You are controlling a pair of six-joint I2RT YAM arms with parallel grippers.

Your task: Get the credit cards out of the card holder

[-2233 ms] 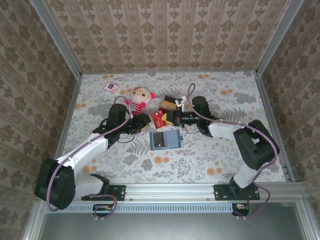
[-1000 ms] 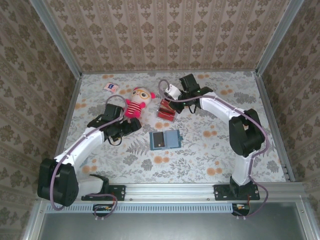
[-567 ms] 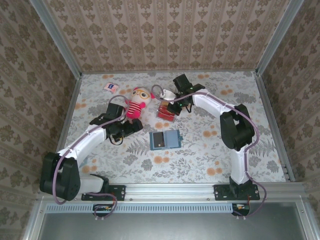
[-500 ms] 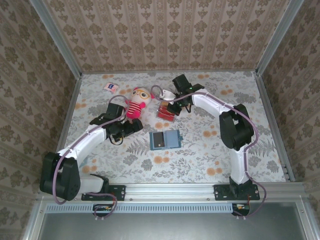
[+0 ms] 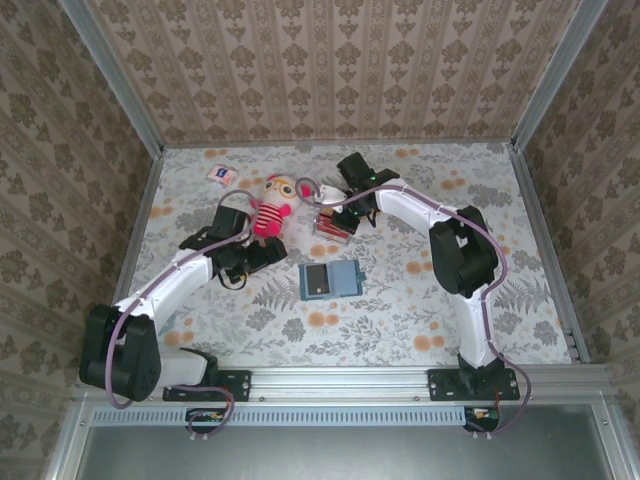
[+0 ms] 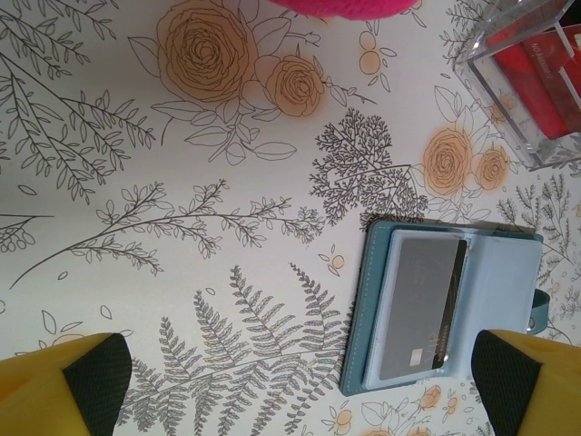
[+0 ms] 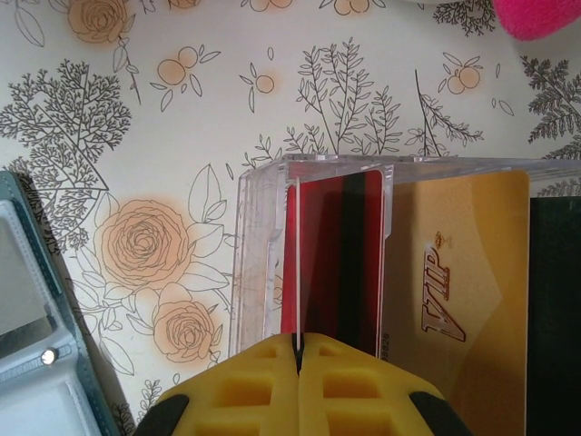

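Observation:
The teal card holder lies open in the middle of the table, with a dark grey credit card in its left slot. My left gripper hovers open to its left; in the left wrist view the left gripper has nothing between its spread fingers. My right gripper hangs over a clear box. The right gripper is shut on a thin credit card seen edge-on above that clear box, which holds a red card. A gold VIP card lies beside it.
A pink plush doll lies just left of the box and above the left gripper. A small white-pink packet sits at the back left. The card holder's edge is close to the box. Patterned walls enclose the table.
The right arm has turned its gripper and come down, settling over the clear box. The left arm has moved left, come down and opened its gripper, and now holds still.

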